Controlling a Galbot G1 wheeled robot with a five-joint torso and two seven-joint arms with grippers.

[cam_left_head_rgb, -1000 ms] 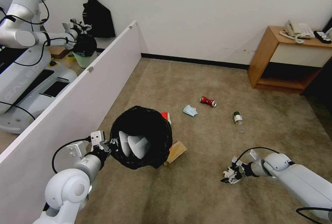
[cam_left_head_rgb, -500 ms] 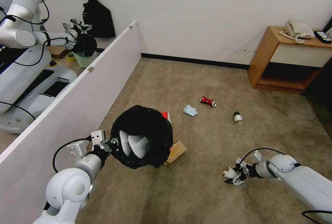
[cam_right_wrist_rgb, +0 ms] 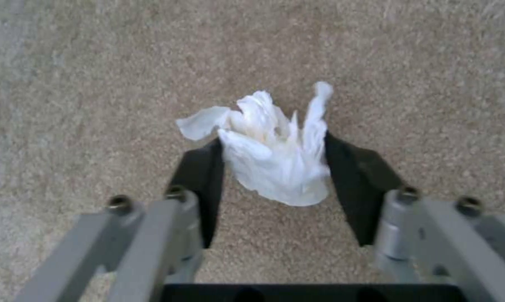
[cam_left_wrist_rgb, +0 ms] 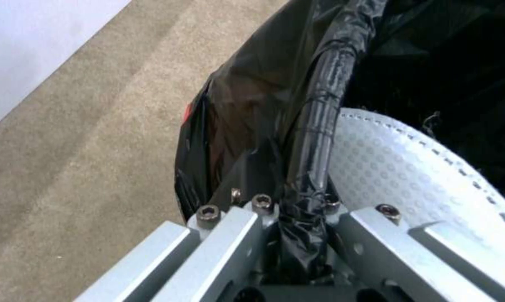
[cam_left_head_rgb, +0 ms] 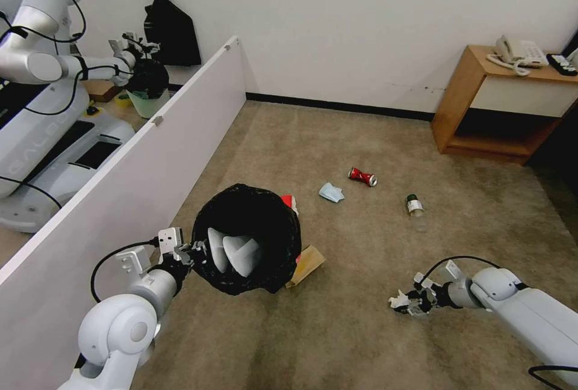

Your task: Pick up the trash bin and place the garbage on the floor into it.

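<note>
My left gripper (cam_left_head_rgb: 189,253) is shut on the rim of the trash bin (cam_left_head_rgb: 247,239), a round bin lined with a black bag, held just above the carpet. White slippers (cam_left_head_rgb: 232,254) lie inside it. The left wrist view shows the pinched rim (cam_left_wrist_rgb: 319,126) and a slipper (cam_left_wrist_rgb: 409,167). My right gripper (cam_left_head_rgb: 408,304) is low over the floor and open, its black fingers on either side of a white tissue wad (cam_right_wrist_rgb: 275,167) lying on the carpet. A red can (cam_left_head_rgb: 362,176), blue face mask (cam_left_head_rgb: 331,192), bottle (cam_left_head_rgb: 415,210), cardboard piece (cam_left_head_rgb: 306,265) and red carton (cam_left_head_rgb: 289,201) lie around.
A white partition board (cam_left_head_rgb: 150,155) runs along the left. Behind it stand another robot (cam_left_head_rgb: 42,77) and a pale bucket (cam_left_head_rgb: 147,101). A wooden nightstand (cam_left_head_rgb: 500,107) with a phone stands at the back right. Open carpet lies between my arms.
My right gripper has drawn slightly back, settling around the tissue wad. The left arm and the bin have stayed put.
</note>
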